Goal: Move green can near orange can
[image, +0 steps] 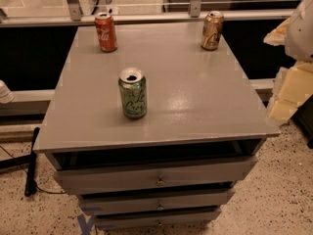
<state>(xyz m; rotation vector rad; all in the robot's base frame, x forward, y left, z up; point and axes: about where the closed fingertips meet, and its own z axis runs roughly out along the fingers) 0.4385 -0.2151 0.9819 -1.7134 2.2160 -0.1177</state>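
Camera view: a green aluminium drink can (133,93) stands upright on the flat top of a grey cabinet (195,97), left of the middle and towards the front edge. Its pale cursive lettering looks like "LaCroix". The silver lid shows a dark opening; what is inside cannot be seen. A golden-orange aluminium can (212,30) with dark script, too small to read, stands upright at the back right corner, well apart from the green one. A red aluminium can (106,32) with white Coca-Cola script stands at the back left. Three grey drawers (156,175) with small metal knobs sit below the top; their contents are hidden. The pale, blocky gripper (293,82) hangs at the right edge, beside the cabinet and clear of all the cans; whether it is spread or closed I cannot tell.
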